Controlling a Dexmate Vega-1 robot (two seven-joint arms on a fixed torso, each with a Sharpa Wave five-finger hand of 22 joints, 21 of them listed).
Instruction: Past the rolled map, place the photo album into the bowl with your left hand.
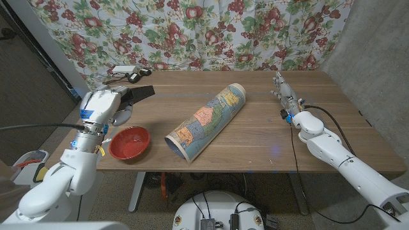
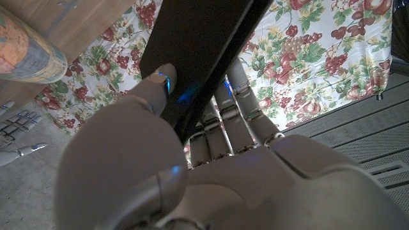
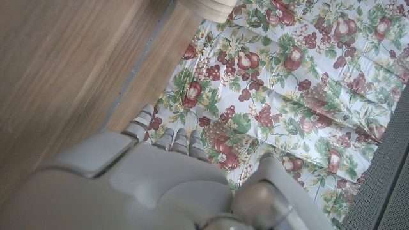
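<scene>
The photo album (image 1: 138, 93), a dark flat book, is held in the left hand (image 1: 105, 105) and is carried clear of the table (image 1: 255, 137), over its left end. In the left wrist view the grip is plain: the album (image 2: 195, 51) is clamped edgewise between the thumb on one face and the fingers (image 2: 239, 105) on the other.

The red bowl (image 1: 130, 142) stands near the table's front left edge, just below and in front of the raised hand, and nothing is seen inside it. The rolled map (image 1: 208, 120) lies diagonally across the middle of the table, to the right of the bowl and apart from it. The album is already on the bowl's side of the map.

The right hand (image 1: 285, 96) is set at the far right of the table with its fingers extended and together; nothing is held in it. It does not touch the tabletop.

Assessment — pickup is judged complete, and the passage by the map is judged as good as done. What remains is the lowering of the album over the bowl and its release. The album looks longer than the bowl is wide, so a tilted or propped resting position is to be expected — and a slip off the rim is the risk.
</scene>
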